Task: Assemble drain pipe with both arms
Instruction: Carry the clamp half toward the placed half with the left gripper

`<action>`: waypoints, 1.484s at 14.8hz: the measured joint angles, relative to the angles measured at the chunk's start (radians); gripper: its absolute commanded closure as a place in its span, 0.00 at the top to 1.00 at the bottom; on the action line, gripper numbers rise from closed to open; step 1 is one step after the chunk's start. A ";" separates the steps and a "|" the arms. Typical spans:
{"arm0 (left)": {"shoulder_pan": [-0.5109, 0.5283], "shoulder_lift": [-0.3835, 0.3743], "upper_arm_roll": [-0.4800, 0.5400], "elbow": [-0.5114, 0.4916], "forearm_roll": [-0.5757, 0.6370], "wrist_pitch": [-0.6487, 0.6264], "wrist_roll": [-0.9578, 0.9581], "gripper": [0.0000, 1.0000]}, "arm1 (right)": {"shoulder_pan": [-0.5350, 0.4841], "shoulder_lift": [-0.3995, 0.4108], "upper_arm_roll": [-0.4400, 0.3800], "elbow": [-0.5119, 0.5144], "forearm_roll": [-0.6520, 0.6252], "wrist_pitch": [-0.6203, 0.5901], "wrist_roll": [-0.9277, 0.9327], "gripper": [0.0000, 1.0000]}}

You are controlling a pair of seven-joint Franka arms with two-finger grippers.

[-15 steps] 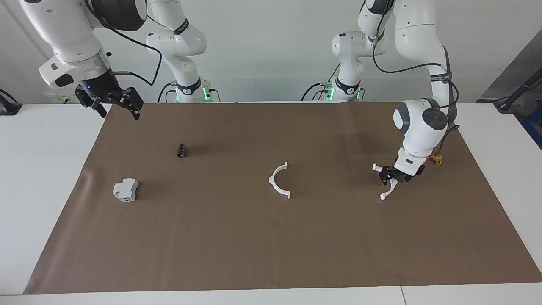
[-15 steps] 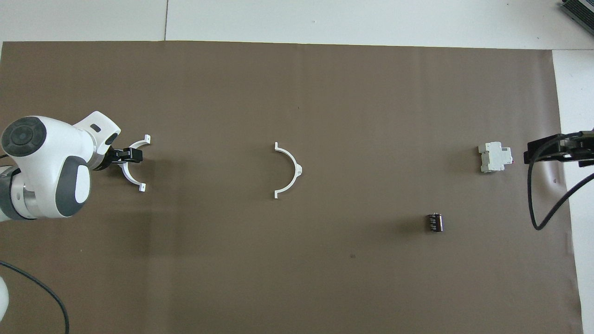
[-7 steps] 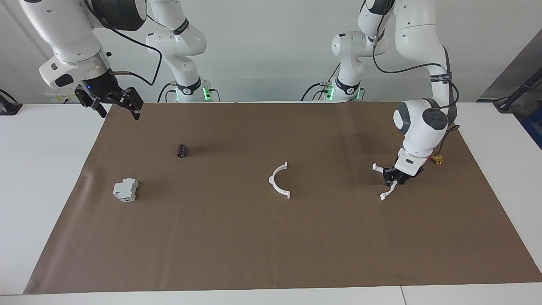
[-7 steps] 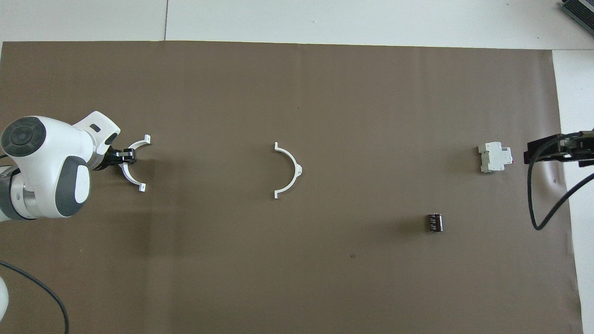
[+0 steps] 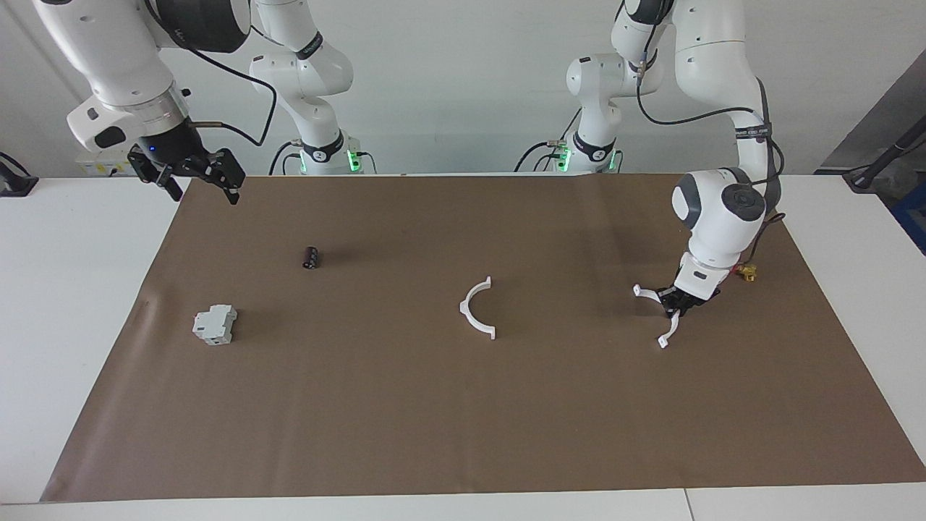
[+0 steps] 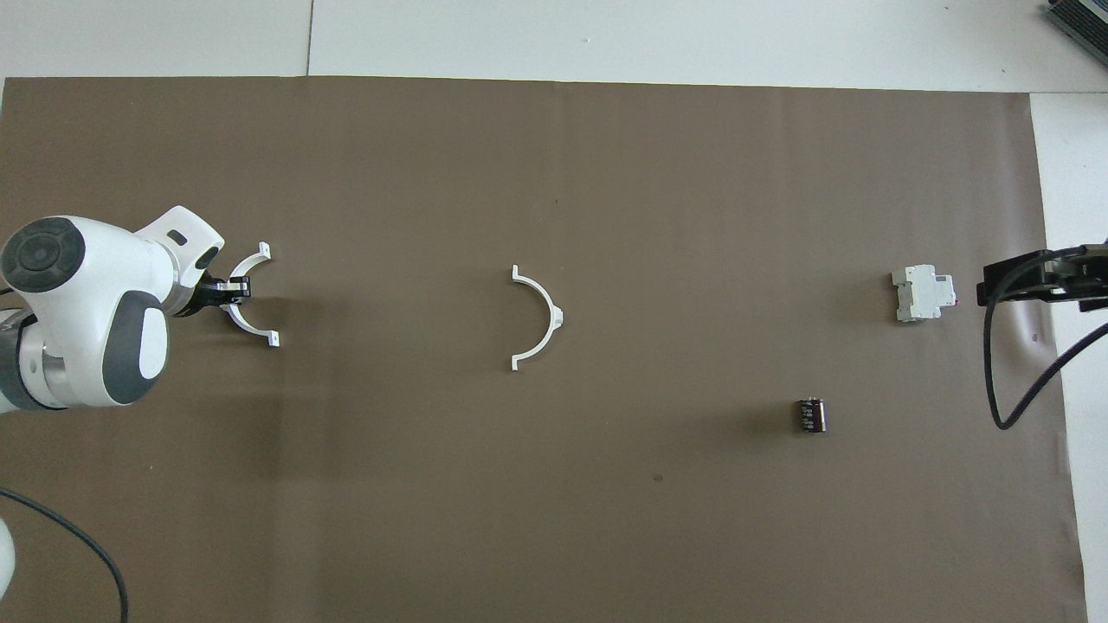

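Left tool pinching one half-ring; right tool spread and waiting.

I read the scene across the overhead view. The left tool [image 6: 227, 290] [image 5: 678, 302] is low over the brown mat [image 6: 554, 519] at the left arm's end of the table [image 6: 692, 35], its fingers pressed onto the middle of the first half-ring [image 6: 251, 298] [image 5: 662, 315]; I cannot tell whether that piece is lifted clear of the mat. The second half-ring [image 6: 541, 316] [image 5: 474, 312] lies flat at mid-mat, well apart from the first. A small dark cylinder [image 6: 811, 414] [image 5: 311, 257] lies toward the right arm's end, nearer the robots than the grey-white box [image 6: 922, 293] [image 5: 215, 324]. The right tool [image 6: 1043, 281] [image 5: 194, 174] waits raised over the mat's edge at the right arm's end, jaws spread, holding nothing.
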 measured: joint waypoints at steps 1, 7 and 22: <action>0.000 0.000 -0.001 0.000 0.000 -0.002 -0.005 0.04 | 0.000 0.000 0.000 0.000 0.000 0.000 0.000 1.00; -0.039 -0.020 -0.104 0.016 0.001 -0.054 -0.232 0.04 | 0.000 0.000 0.000 0.000 0.000 0.000 0.000 1.00; -0.266 0.100 -0.132 0.242 0.026 -0.207 -0.371 0.04 | 0.000 0.000 0.000 0.000 0.000 0.000 0.000 1.00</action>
